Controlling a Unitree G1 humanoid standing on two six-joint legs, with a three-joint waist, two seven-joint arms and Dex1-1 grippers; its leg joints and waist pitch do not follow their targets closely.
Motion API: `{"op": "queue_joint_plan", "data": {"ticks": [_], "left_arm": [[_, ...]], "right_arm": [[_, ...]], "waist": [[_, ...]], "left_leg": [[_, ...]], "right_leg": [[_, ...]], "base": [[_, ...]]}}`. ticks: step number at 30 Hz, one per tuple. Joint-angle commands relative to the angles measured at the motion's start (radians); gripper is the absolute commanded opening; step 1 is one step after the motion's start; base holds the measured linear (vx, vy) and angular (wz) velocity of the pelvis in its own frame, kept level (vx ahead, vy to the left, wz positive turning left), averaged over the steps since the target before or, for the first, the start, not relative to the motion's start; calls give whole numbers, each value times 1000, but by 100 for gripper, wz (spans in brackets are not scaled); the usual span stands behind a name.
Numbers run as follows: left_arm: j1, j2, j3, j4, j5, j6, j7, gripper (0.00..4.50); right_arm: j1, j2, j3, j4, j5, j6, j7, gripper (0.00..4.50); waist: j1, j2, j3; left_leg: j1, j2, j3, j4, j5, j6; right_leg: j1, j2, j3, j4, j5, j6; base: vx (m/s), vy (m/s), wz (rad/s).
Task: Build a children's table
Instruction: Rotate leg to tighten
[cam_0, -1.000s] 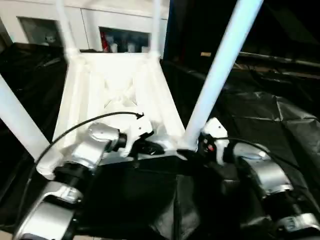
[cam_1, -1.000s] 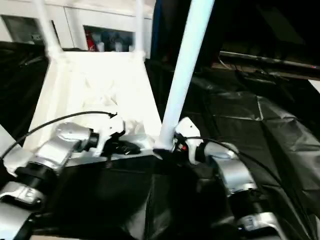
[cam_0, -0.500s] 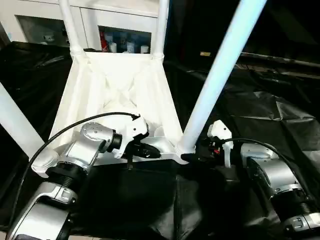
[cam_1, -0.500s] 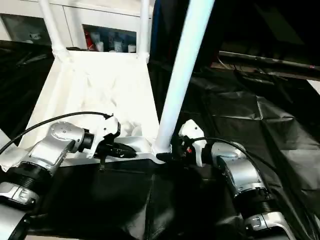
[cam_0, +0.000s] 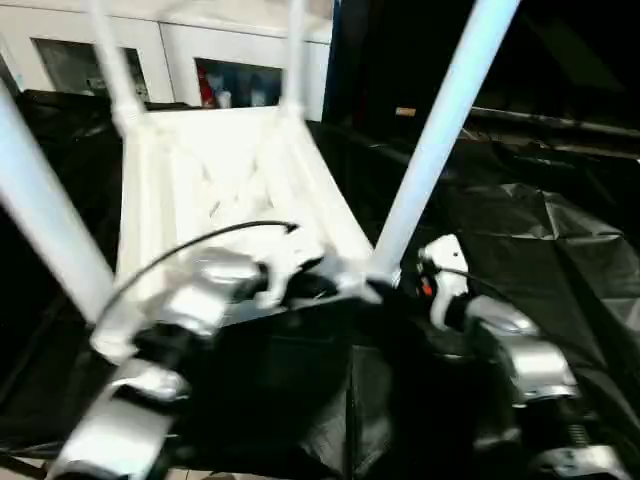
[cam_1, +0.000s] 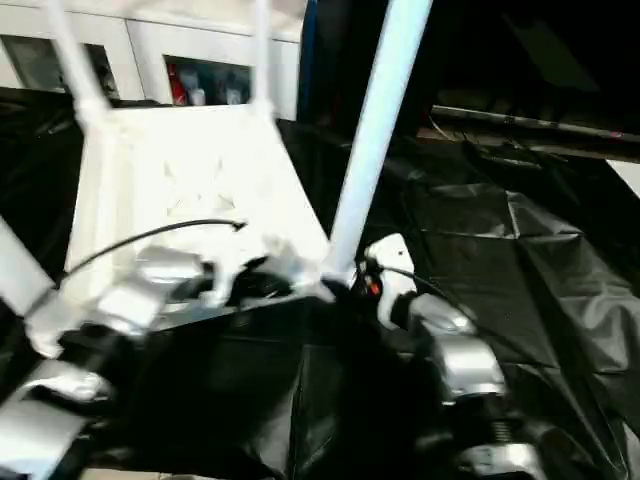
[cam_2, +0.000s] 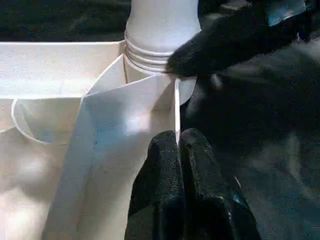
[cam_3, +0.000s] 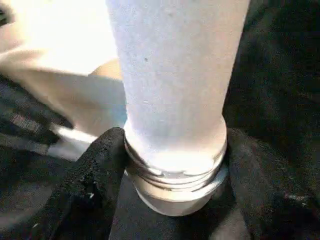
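1. The children's table (cam_0: 215, 170) lies upside down on a black sheet (cam_0: 540, 230), its legs pointing up.
2. The right pincer (cam_3: 172, 170) grips the near right leg (cam_0: 440, 130) at its collared base (a finger either side), at about five o'clock of the tabletop.
3. The left pincer (cam_2: 177, 150) is closed on the thin rim beside that corner socket (cam_2: 160, 60).

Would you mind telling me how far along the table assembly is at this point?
Nearly done, it seems. The table top lies upside down with four legs standing up from its corners. In hand: the right gripper straddles the collar of the near right leg at its socket, while the left gripper, shut, pinches the top's edge beside it. Left: finishing that leg's seating and turning the table upright.
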Motion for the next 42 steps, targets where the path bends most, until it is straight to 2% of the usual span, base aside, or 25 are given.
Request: {"op": "queue_joint_plan", "data": {"ticks": [1, 2, 3, 4, 6, 7, 8, 9, 10, 11, 13, 15, 16, 19, 21, 24, 25, 27, 30, 36, 38, 41, 42], "left_arm": [[8, -104, -40, 16, -21, 6, 61, 0], [12, -131, -59, 12, -9, 6, 71, 0], [13, -141, -67, 13, -1, 2, 72, 0], [15, -146, -71, 11, 2, -2, 72, 0], [20, -153, -80, 5, 5, -10, 61, 0], [21, -151, -83, 3, 6, -16, 55, 0], [21, -148, -81, 3, 6, -18, 53, 0], [19, -136, -77, 5, 5, -28, 40, 0], [19, -132, -76, 5, 5, -31, 36, 0], [15, -122, -68, 9, 6, -32, 36, 0], [12, -99, -52, 9, 3, -34, 23, 0], [12, -57, -31, 2, -13, -43, -22, 0], [12, -57, -31, 2, -13, -43, -22, 0], [19, -18, -19, -9, -35, -57, -84, 0], [33, 26, -12, -43, -73, -60, -182, 0], [52, 74, -19, -80, -101, -53, -288, 0], [52, 74, -19, -80, -101, -53, -288, 0], [61, 102, -29, -89, -105, -50, -337, 0], [67, 118, -27, -94, -113, -47, -355, 0], [73, 127, -23, -101, -112, -42, -353, 0], [75, 130, -21, -104, -113, -41, -357, 0], [72, 129, -17, -97, -112, -46, -349, 0], [70, 129, -16, -94, -111, -48, -346, 0]], "right_arm": [[-24, 60, 46, 50, -4, 0, -60, 275], [-43, 84, 37, 75, -16, -19, -116, 275], [-49, 96, 36, 78, -23, -23, -132, 275], [-50, 102, 39, 75, -26, -26, -133, 275], [-51, 111, 54, 60, -39, -44, -127, 275], [-49, 111, 59, 53, -42, -53, -118, 310], [-48, 109, 60, 49, -41, -58, -110, 331], [-47, 104, 51, 43, -28, -64, -90, 345], [-47, 102, 48, 41, -23, -66, -84, 345], [-47, 93, 45, 36, -16, -68, -65, 345], [-46, 53, 59, 24, -15, -71, -6, 379], [-30, -41, 102, -19, -1, -42, 154, 392], [-30, -41, 102, -19, -1, -42, 154, 392], [-18, -119, 121, -51, 3, -38, 269, 392], [-22, -181, 115, -65, 17, -30, 356, 392], [-32, -228, 113, -68, 31, -23, 433, 392], [-32, -228, 113, -68, 31, -23, 433, 392], [-39, -248, 120, -61, 39, -22, 472, 392], [-48, -252, 133, -42, 31, -30, 488, 392], [-48, -247, 156, -29, 12, -36, 496, 392], [-46, -247, 162, -28, 11, -37, 502, 365], [-45, -243, 159, -32, 26, -29, 509, 355], [-43, -241, 157, -34, 32, -25, 511, 328]], "waist": [[0, 2, -46], [-1, 3, -45], [-2, 1, -46], [-1, 5, -48], [-1, 4, -49], [-1, 3, -48], [0, 6, -47], [-1, 3, -46], [-1, 4, -45], [-1, 4, -44], [0, 4, -45], [1, 3, -45], [3, 4, -44], [5, 1, -44], [4, 1, -43], [4, 4, -43], [3, 4, -45], [6, 6, -45], [12, 3, -47], [15, 0, -46], [15, -1, -46], [15, 2, -46], [14, 2, -47]], "left_leg": [[-1, 27, -10, -76, -167, 1], [0, 26, -8, -74, -156, 5], [-3, 24, -7, -74, -150, 11], [-3, 24, -8, -73, -144, 15], [-2, 23, -6, -71, -122, 30], [-4, 22, -5, -71, -116, 42], [-3, 23, -5, -72, -122, 44], [-3, 23, -4, -72, -140, 45], [-2, 23, -4, -73, -149, 44], [-2, 24, -5, -74, -164, 42], [-2, 25, -6, -74, -169, 41], [-4, 24, -5, -71, -152, 57], [-5, 24, -5, -71, -150, 62], [-5, 24, -4, -68, -141, 80], [-4, 28, -5, -70, -156, 80], [-1, 29, -4, -70, -153, 78], [-3, 29, -5, -68, -143, 80], [4, 31, -1, -66, -127, 88], [2, 31, 0, -65, -96, 90], [1, 30, 2, -65, -100, 84], [1, 30, 2, -64, -104, 81], [1, 30, 1, -65, -101, 80], [2, 30, 2, -64, -100, 80]], "right_leg": [[39, -51, 43, -80, -248, -171], [36, -50, 44, -80, -221, -178], [41, -47, 44, -78, -202, -180], [42, -47, 44, -76, -185, -181], [43, -45, 44, -72, -129, -189], [45, -44, 44, -70, -108, -197], [45, -45, 44, -72, -115, -199], [45, -45, 44, -75, -143, -196], [44, -46, 44, -78, -160, -195], [43, -47, 44, -80, -187, -190], [43, -46, 44, -81, -198, -185], [46, -45, 43, -77, -161, -192], [47, -45, 43, -77, -156, -194], [47, -47, 43, -77, -153, -202], [45, -48, 43, -78, -179, -209], [42, -48, 43, -75, -167, -222], [45, -48, 43, -69, -141, -233], [39, -46, 43, -65, -98, -256], [42, -47, 43, -58, -60, -266], [45, -50, 44, -59, -82, -256], [45, -50, 45, -60, -92, -251], [45, -49, 45, -59, -89, -250], [44, -49, 44, -59, -85, -251]], "base": [[0, 0, 0], [0, 0, 0], [0, 0, 0], [0, 0, 0], [0, 0, 0], [0, 0, 0], [0, 0, 0], [0, 0, 0], [0, 0, 0], [0, 0, 0], [0, 0, 0], [0, 0, 0], [0, 0, 0], [0, 0, 0], [0, 0, 0], [0, 0, 0], [0, 0, 0], [0, 0, 0], [0, 0, 0], [0, 0, 0], [0, 0, 0], [0, 0, 0], [0, 0, 0]]}}
